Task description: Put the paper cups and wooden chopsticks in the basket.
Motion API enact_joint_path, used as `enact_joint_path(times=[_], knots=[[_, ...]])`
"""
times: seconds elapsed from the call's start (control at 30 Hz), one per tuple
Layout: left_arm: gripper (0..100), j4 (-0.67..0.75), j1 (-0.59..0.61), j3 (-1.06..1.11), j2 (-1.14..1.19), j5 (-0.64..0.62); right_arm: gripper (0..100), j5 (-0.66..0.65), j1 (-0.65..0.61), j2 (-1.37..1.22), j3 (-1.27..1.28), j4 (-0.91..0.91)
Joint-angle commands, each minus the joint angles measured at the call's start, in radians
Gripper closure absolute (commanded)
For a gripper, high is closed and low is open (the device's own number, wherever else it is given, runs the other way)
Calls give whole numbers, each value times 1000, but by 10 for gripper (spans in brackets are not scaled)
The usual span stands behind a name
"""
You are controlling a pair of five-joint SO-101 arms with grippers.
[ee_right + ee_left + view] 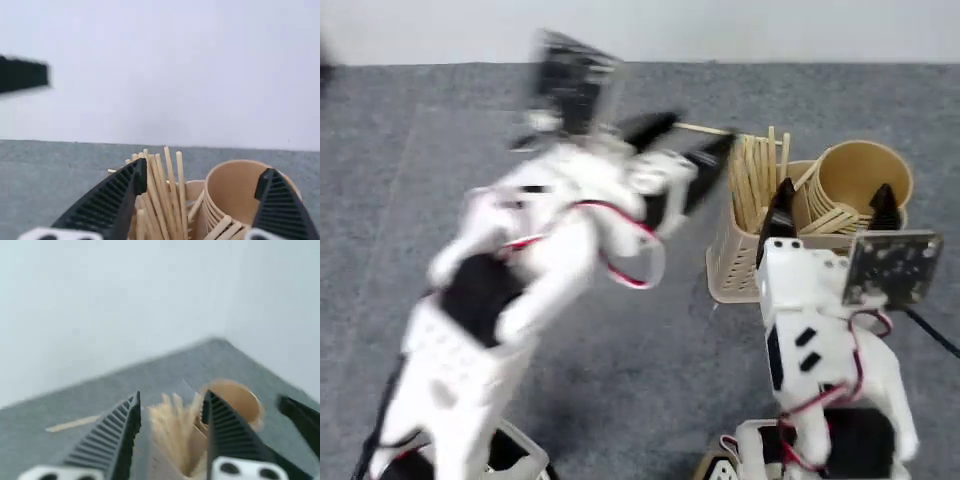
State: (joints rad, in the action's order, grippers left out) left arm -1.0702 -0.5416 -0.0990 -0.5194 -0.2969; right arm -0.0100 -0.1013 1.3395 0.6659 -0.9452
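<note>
A beige basket [732, 268] stands at the right of the grey carpet. Wooden chopsticks [756, 175] stand upright in its left part, and stacked paper cups [865, 170] fill its right part. One loose chopstick [712, 130] lies on the carpet just behind the basket's left corner. My left gripper [698, 137] hangs open at the basket's far left side, nothing between its fingers. Its wrist view shows the chopsticks [172, 427] and a cup [237, 397] beyond the open gripper [171, 395], with the loose chopstick [72, 423] off to one side. My right gripper [834, 190] stands open over the basket, straddling chopsticks [162, 190] and cups [235, 187].
The grey carpet [650, 380] is bare in front of and left of the basket. A pale wall [720, 30] closes the far side. The left arm's body [520, 280] stretches diagonally across the middle. Both arm bases sit at the near edge.
</note>
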Motion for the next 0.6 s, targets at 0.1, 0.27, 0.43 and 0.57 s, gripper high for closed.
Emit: enact_joint_path(times=[0.1, 0.27, 0.43, 0.57], knots=[[972, -149, 160, -56, -206, 89, 890, -160, -189, -2, -98, -189], [987, -288, 255, 8, -322, 216, 986, -239, -277, -2, -95, -306], [988, -284, 408, 229, -471, 222, 991, -244, -343, -2, -46, -367], [988, -199, 463, 498, -626, 252, 990, -244, -346, -2, 49, -358]])
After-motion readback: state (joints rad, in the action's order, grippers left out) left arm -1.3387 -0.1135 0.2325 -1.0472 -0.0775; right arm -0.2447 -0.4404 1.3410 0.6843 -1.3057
